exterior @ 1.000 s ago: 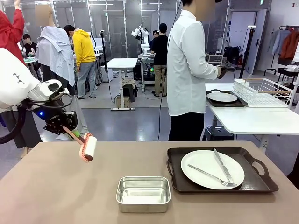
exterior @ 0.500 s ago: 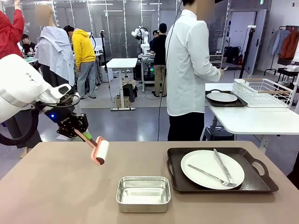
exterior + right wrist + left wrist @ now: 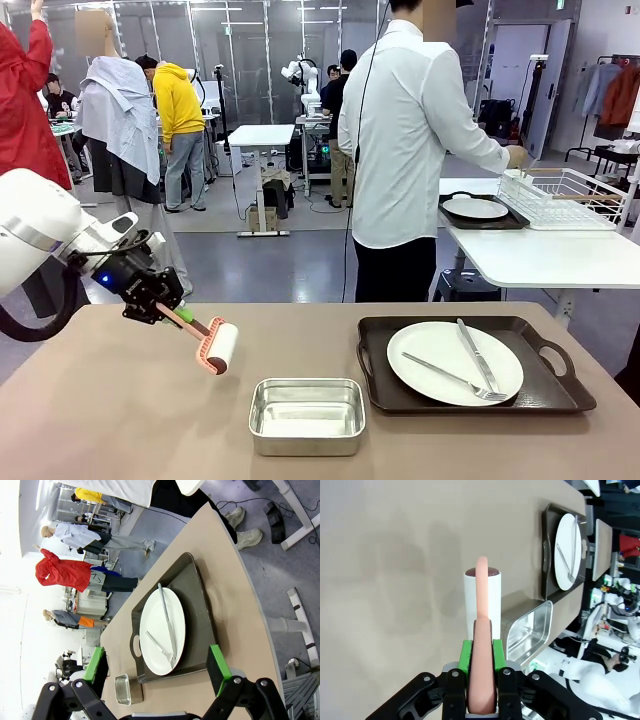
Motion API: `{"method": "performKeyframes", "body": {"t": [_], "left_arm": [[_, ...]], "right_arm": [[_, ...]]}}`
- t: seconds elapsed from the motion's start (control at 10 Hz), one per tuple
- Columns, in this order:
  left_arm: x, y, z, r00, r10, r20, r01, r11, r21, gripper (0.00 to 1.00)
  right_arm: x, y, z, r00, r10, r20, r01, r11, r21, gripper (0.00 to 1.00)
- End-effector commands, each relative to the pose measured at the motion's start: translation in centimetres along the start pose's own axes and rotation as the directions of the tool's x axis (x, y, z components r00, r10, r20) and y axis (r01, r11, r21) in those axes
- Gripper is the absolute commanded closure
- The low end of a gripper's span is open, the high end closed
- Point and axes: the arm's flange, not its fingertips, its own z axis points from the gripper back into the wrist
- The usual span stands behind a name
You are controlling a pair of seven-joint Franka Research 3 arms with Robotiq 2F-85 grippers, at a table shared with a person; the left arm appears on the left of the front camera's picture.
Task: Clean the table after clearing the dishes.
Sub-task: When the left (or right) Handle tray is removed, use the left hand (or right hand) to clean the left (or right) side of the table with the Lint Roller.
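Note:
My left gripper (image 3: 165, 308) is shut on the pink handle of a lint roller (image 3: 219, 348), whose white roll hangs low over the left part of the table (image 3: 110, 420). In the left wrist view the handle runs up between the green pads of the left gripper (image 3: 481, 652) to the roll (image 3: 482, 597). One of the dishes, a white plate (image 3: 440, 370) with fork and knife, lies on a dark tray (image 3: 560, 385) at the table's right. Another plate (image 3: 475, 208) on a tray sits on the white side table. My right gripper (image 3: 156, 652) is open, away from the plate (image 3: 157, 625).
A steel rectangular pan (image 3: 307, 415) stands near the front edge at the middle. A person in a white shirt (image 3: 400, 140) stands at the far side, reaching toward the wire rack (image 3: 565, 197). Other people stand farther back.
My left gripper has carried the roller down and to the right, closer to the tabletop. The person has turned and stretched an arm to the wire rack.

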Motion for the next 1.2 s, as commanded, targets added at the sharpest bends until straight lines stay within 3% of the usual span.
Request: {"method": "performKeyframes", "body": {"t": [0.0,0.3,0.6,0.9,1.1], "left_arm": [[0.3,1.6,-0.4,1.000,0.003,-0.008,-0.003,0.997,-0.081,0.79],[0.4,4.3,-2.7,0.999,-0.002,0.041,0.006,0.995,-0.100,0.79],[1.0,7.0,-4.0,0.998,0.059,0.003,-0.059,0.995,-0.082,0.79],[2.0,9.3,-3.9,0.991,0.132,-0.011,-0.132,0.991,-0.029,0.79],[1.9,10.9,-2.6,0.992,0.125,0.002,-0.125,0.992,-0.031,0.79]], "right_arm": [[-0.1,0.0,0.1,1.000,0.006,0.010,-0.007,1.000,0.020,0.00],[-0.1,0.0,0.1,1.000,0.006,0.010,-0.007,1.000,0.020,0.00],[-0.1,0.0,0.1,1.000,0.006,0.010,-0.007,1.000,0.020,0.00],[-0.1,0.0,0.1,1.000,0.006,0.010,-0.007,1.000,0.020,0.00],[-0.1,0.0,0.1,1.000,0.006,0.010,-0.007,1.000,0.020,0.00]]}}
